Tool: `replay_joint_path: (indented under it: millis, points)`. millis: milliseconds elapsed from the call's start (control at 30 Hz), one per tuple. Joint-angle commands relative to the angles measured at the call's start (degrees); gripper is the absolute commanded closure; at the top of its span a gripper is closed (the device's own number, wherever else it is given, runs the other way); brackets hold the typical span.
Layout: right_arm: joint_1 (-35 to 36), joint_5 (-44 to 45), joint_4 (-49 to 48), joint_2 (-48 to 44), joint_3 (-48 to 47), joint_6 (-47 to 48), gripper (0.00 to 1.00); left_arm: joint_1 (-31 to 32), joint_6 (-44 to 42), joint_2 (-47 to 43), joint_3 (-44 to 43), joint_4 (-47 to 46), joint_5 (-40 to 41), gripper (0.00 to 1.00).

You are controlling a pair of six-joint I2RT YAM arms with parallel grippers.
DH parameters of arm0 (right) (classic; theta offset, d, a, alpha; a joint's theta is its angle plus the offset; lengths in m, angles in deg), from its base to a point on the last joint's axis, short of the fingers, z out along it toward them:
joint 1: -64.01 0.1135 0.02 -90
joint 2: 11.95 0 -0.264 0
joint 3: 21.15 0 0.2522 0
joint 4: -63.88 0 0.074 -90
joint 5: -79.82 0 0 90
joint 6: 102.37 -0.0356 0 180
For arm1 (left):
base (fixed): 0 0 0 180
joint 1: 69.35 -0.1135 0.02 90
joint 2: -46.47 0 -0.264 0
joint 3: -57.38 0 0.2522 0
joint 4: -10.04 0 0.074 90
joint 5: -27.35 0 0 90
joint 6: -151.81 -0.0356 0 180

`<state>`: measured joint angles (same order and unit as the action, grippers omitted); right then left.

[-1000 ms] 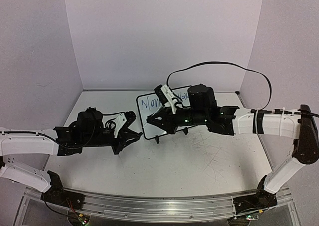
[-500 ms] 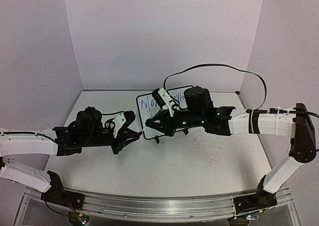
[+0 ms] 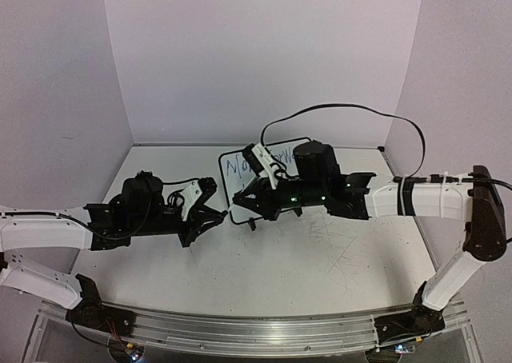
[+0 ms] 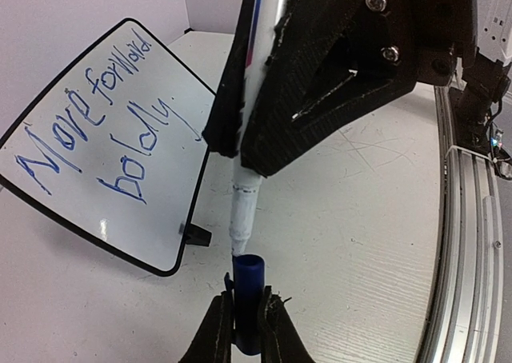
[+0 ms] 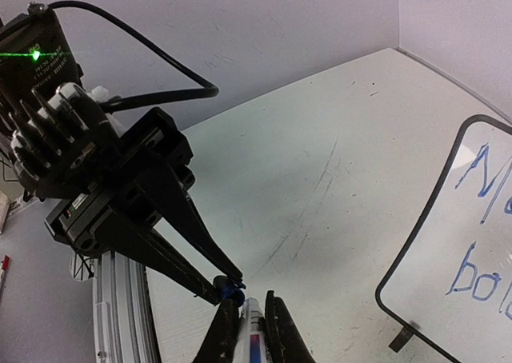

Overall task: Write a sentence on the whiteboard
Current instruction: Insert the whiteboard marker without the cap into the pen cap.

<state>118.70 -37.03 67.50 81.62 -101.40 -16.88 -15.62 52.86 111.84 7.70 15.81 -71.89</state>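
Note:
The whiteboard (image 3: pixel 234 171) stands tilted at the table's back, behind both grippers. In the left wrist view the whiteboard (image 4: pixel 152 211) carries the blue sentence (image 4: pixel 96 115), "Move forward" above "boldly". My left gripper (image 4: pixel 246 303) is shut on a blue marker cap (image 4: pixel 248 283), held with its mouth open toward the marker. My right gripper (image 5: pixel 250 307) is shut on the white marker (image 5: pixel 254 331). The marker (image 4: pixel 244 207) has its tip at the cap's mouth. The grippers meet beside the board's left foot (image 3: pixel 232 211). The cap (image 5: pixel 233 285) shows between the left fingers (image 5: pixel 188 247).
The scuffed white tabletop (image 3: pixel 320 259) lies under the arms, inside white walls. A black cable (image 3: pixel 352 105) loops above the right arm. A metal rail (image 3: pixel 264 331) runs along the near edge. The board's black foot (image 4: pixel 195 235) sits just right of the cap.
My right gripper has moved left and down with the marker, bringing its tip to the cap. My left gripper has stayed nearly still.

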Motion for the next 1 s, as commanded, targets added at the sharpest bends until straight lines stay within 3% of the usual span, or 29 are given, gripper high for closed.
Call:
replay_joint_path:
  millis: [0, 967]
  points:
    - [0.4, 3.4, -4.6, -5.2, 1.8, 0.5, 1.00, 0.3, 0.6, -1.5, -1.0, -0.7, 0.9, 1.00]
    - [0.4, -2.5, -5.3, 0.4, -0.3, -1.2, 1.00, 0.4, 0.7, -1.0, -1.3, -0.5, 1.1, 1.00]
